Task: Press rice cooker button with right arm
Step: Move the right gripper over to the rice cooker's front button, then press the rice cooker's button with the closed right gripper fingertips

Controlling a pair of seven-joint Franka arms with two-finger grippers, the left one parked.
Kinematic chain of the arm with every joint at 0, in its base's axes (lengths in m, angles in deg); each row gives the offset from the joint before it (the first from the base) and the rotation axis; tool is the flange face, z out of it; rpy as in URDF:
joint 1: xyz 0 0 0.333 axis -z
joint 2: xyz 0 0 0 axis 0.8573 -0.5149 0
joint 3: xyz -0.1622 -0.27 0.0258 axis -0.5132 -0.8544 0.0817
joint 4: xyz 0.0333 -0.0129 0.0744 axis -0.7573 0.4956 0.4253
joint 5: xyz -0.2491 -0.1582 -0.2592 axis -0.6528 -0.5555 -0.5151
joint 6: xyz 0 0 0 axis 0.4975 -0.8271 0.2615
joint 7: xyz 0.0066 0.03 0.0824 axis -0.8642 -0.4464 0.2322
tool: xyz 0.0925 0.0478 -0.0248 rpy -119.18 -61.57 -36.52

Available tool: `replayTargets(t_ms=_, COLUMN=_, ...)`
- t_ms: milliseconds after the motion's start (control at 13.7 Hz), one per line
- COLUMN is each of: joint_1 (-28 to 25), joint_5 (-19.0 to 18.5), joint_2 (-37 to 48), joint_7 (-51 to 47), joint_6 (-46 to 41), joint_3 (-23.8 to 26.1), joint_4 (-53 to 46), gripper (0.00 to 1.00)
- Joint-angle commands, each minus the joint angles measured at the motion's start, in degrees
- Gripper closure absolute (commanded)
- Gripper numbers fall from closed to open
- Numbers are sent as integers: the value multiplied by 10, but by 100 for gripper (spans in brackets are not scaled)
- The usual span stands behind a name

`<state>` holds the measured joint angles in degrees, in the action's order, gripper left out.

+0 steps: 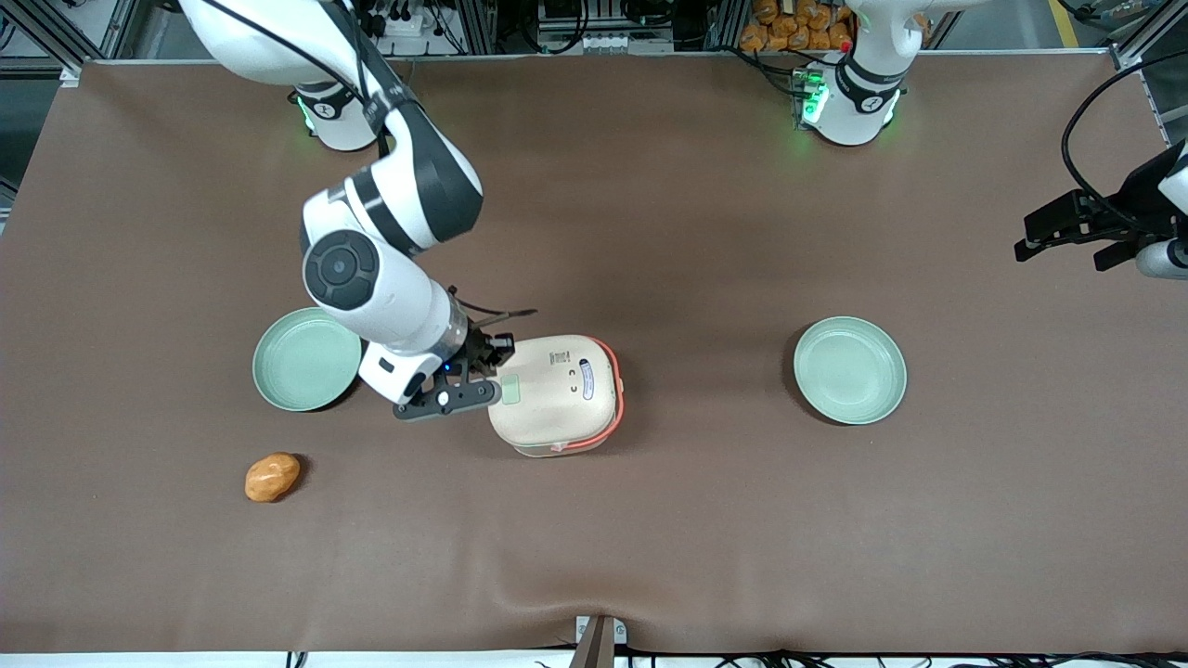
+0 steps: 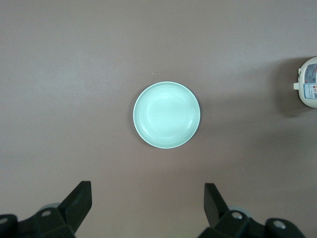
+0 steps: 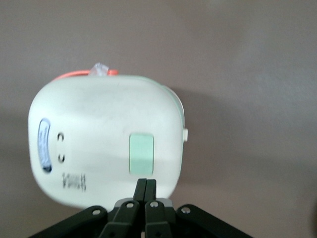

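Note:
The cream-white rice cooker (image 1: 557, 394) stands closed near the table's middle, its orange-red band along the edge toward the parked arm. It also fills much of the right wrist view as the rice cooker (image 3: 99, 139). The pale mint-green button (image 1: 510, 390) sits on the lid's edge nearest the working arm; the button (image 3: 141, 153) lies just ahead of the fingertips. The right arm (image 1: 371, 278) reaches down beside the cooker. Its gripper (image 1: 490, 364) is shut with nothing held, and the gripper (image 3: 146, 182) hovers over the lid by the button.
A mint-green plate (image 1: 307, 359) lies by the right arm's wrist, toward the working arm's end. A second plate (image 1: 849, 369) lies toward the parked arm's end. An orange-brown lump (image 1: 272, 477) rests nearer the front camera than the first plate.

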<state>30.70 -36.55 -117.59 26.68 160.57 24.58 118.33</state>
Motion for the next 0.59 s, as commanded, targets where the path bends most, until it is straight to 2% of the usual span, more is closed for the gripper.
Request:
replayTargets(t_ms=0, joint_1=-7, joint_5=10, joint_2=-16, joint_7=-4, joint_6=10, joint_3=-5, joint_4=-12, gripper=100)
replayTargets(t_ms=512, joint_1=-16, joint_5=10, joint_2=-38, joint_7=-5, joint_6=60, joint_3=-5, joint_4=-12, gripper=100)
